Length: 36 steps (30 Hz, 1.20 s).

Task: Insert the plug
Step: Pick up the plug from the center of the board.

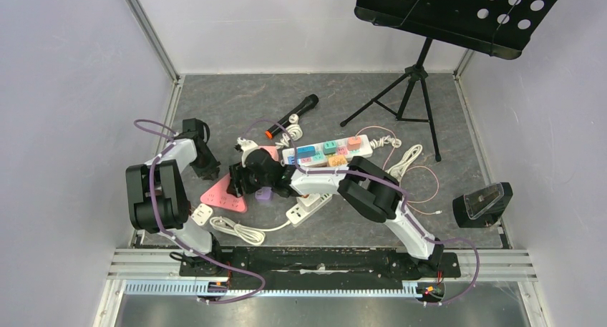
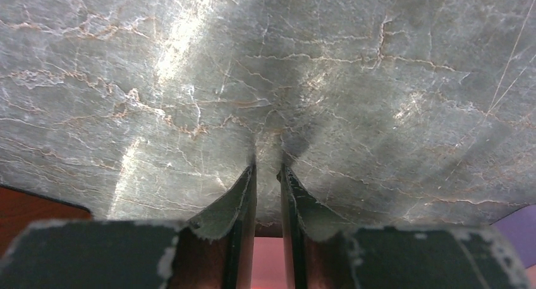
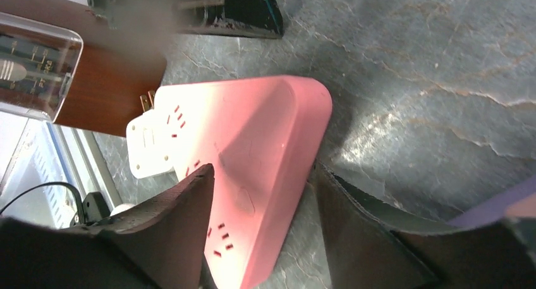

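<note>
On veined grey stone (image 3: 442, 61) — pink triangular power strip, right claw (image 3: 263, 172) astride

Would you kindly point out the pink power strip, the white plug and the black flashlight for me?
pink power strip (image 3: 253, 137), right wrist view, top face.
white plug (image 3: 148, 148), right wrist view, flat body.
black flashlight (image 1: 293, 116), top external view, barrel.

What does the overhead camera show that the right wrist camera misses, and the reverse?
Only overhead: the black perforated music stand on its tripod, the black cylinder with an orange end, the long white power strip carrying coloured plugs. Only right wrist: brass prongs of a white plug and small socket slots. Both: the pink triangular power strip on the grey stone-patterned table.
</note>
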Each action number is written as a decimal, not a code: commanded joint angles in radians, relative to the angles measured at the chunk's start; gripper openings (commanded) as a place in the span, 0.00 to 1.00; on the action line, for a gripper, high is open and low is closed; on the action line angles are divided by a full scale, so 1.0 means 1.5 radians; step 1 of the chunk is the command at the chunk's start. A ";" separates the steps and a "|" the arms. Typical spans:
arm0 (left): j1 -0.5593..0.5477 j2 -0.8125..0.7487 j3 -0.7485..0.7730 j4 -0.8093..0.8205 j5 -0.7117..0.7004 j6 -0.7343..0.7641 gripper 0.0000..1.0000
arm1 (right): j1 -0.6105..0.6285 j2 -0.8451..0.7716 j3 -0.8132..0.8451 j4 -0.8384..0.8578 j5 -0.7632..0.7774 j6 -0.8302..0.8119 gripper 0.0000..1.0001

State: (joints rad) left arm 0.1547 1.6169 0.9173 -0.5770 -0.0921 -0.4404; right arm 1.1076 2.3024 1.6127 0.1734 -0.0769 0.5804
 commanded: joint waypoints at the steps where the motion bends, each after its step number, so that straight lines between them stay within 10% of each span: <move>1: -0.004 -0.014 0.018 0.003 0.021 -0.006 0.25 | -0.003 -0.063 -0.062 0.073 -0.020 0.001 0.58; 6: -0.004 -0.021 0.019 0.002 0.035 -0.008 0.24 | -0.005 -0.072 -0.084 0.117 -0.068 0.008 0.50; 14: -0.005 -0.025 0.016 -0.002 0.019 -0.007 0.24 | -0.004 -0.040 -0.047 0.060 0.013 0.001 0.79; 36: -0.037 0.008 0.006 -0.011 0.058 -0.024 0.13 | 0.024 0.088 0.110 -0.062 0.011 -0.070 0.84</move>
State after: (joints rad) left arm 0.1085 1.6199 0.9176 -0.5789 -0.0460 -0.4412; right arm 1.1381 2.4054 1.7554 0.1566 -0.0357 0.5068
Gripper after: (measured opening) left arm 0.150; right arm 0.825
